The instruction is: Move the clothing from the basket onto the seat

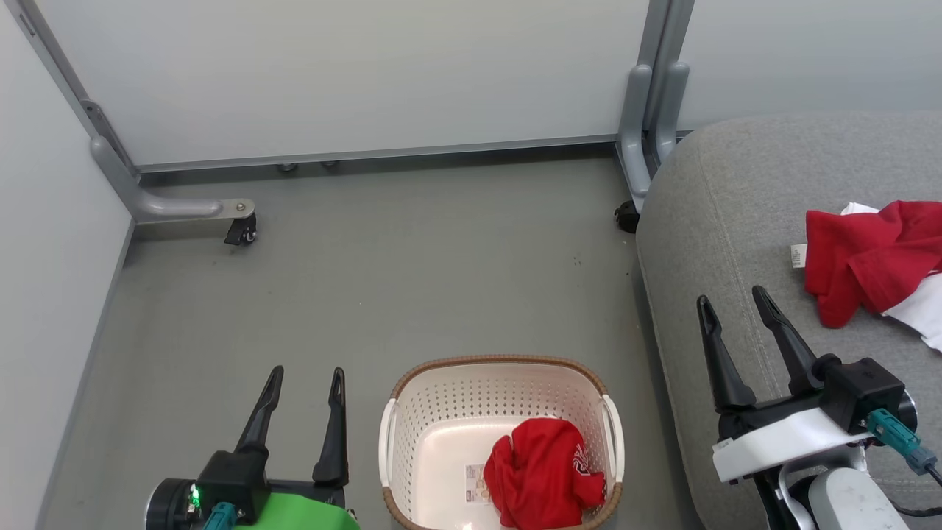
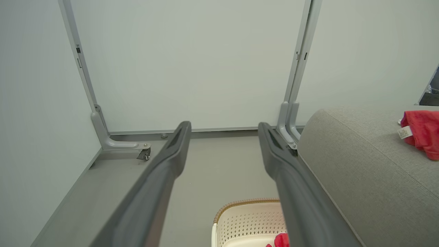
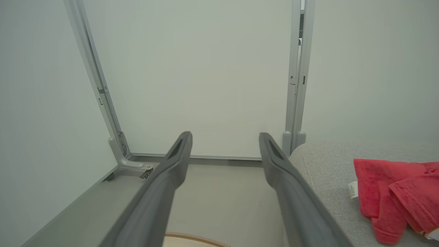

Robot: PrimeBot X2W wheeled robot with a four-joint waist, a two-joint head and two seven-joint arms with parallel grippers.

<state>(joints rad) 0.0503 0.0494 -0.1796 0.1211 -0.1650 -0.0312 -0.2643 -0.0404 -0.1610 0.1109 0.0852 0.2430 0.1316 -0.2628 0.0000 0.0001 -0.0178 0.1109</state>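
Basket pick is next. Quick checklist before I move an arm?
1. Left gripper open and empty: ok.
2. Right gripper open and empty, over the edge of the seat: ok.
3. Basket upright on the floor between the grippers: ok.
4. Red garment bunched inside it, uncovered: ok.
5. Seat has bare space beside the red-and-white garment: ok.
6. Anything hidden under the bunched garment: cannot tell.

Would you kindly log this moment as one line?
left pincer: open, empty | right pincer: open, empty | basket: one red garment | seat: one red-white garment
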